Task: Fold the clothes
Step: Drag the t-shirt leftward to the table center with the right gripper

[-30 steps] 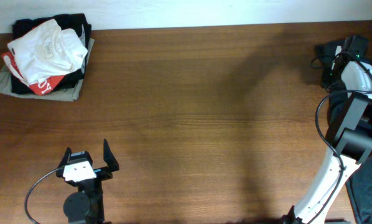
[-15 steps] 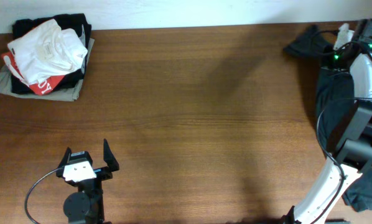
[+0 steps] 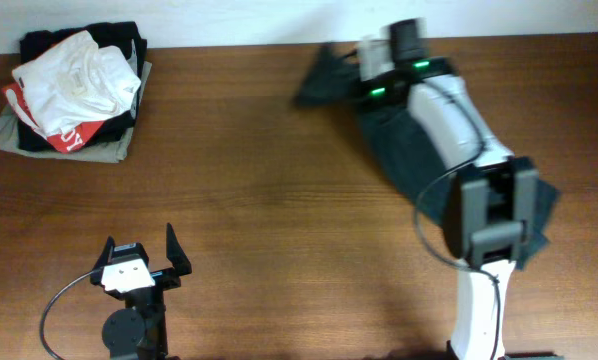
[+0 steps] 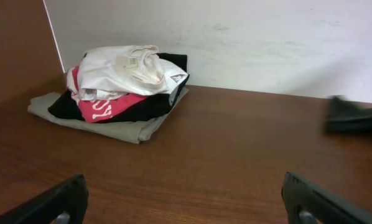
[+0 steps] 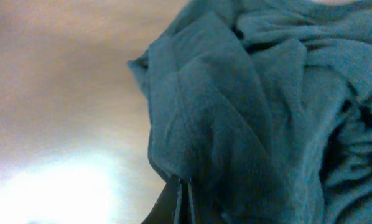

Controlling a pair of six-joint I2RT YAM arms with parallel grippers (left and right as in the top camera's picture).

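Observation:
The clothes, a dark teal-grey T-shirt (image 3: 409, 150), hang bunched from my right gripper (image 3: 364, 62) over the far middle of the table and trail back right under the arm. Its leading flap (image 3: 321, 85) points left. In the right wrist view the T-shirt (image 5: 248, 106) fills the middle and right of the frame, and the right gripper (image 5: 183, 202) is shut on a fold of it. My left gripper (image 3: 141, 247) rests near the front left edge, wide open with nothing in it. In the left wrist view the left gripper (image 4: 186, 200) frames bare table, and a dark edge of the T-shirt (image 4: 354, 117) shows at far right.
A pile of other garments sits at the back left corner: a white one (image 3: 79, 75) on top, a red one with white lettering (image 3: 64, 135), black and beige ones beneath. The same pile (image 4: 120, 87) stands before the pale wall in the left wrist view.
My right arm has swung from the table's far right edge leftward to the back middle, carrying the T-shirt over the tabletop. The left arm has stayed still.

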